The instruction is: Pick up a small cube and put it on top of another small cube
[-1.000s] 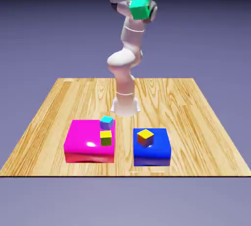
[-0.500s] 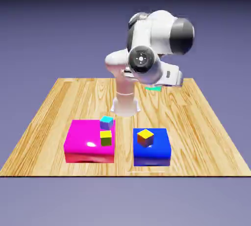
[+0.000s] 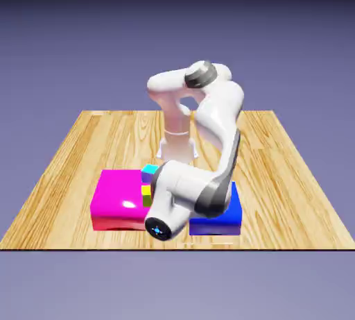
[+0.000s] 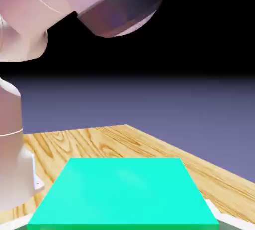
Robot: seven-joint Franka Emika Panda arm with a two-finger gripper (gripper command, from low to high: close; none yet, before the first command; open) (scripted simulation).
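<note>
Teal-green cube (image 4: 124, 191) in tool (image 4: 123, 224), hand view only, exterior view hiding both

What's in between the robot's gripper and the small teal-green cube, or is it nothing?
Nothing visible: the gripper holds the small teal-green cube. What lies along its way to another cube, I can't tell; the white robot arm hides that.

White arm (image 3: 222, 114) bends forward over the bench (image 3: 104, 141), elbow raised, wrist (image 3: 187, 190) low toward the camera; in the exterior view the forearm slopes down, its dark-capped end tilted.
</note>
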